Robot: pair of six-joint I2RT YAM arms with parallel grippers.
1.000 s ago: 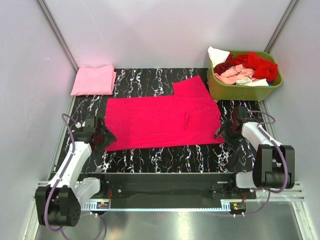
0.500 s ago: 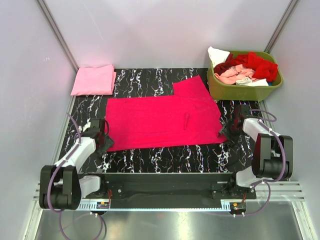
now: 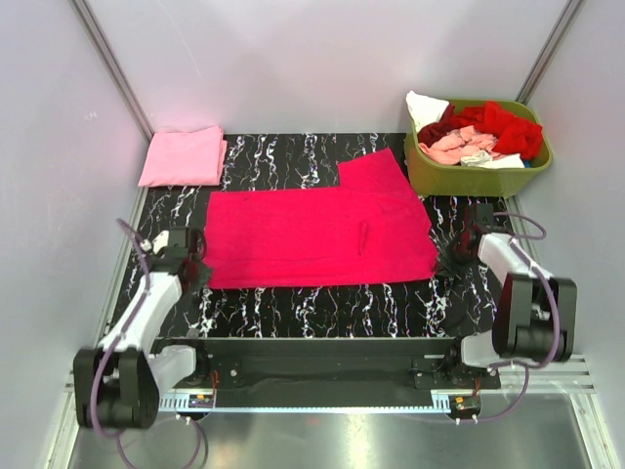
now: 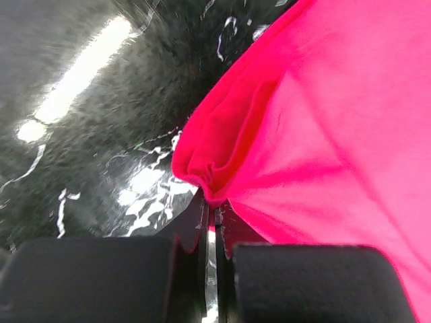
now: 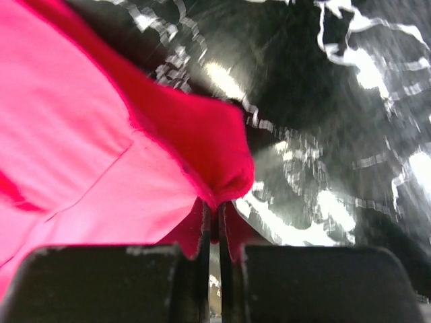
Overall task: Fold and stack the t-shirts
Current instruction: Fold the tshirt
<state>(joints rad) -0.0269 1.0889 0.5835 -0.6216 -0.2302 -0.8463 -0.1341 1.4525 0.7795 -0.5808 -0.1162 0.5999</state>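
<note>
Both near corners of the magenta t-shirt (image 3: 317, 239), laid flat on the black table (image 3: 322, 311), are pinched: the left gripper (image 4: 210, 215) and right gripper (image 5: 214, 217) are clamped on cloth (one corner each), so the hem can presumably be lifted evenly.

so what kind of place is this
Likely a lab robot cell for laundry folding: left arm and right arm bolted to a black marbled table, white panels around, an olive basket of t-shirts.
</note>
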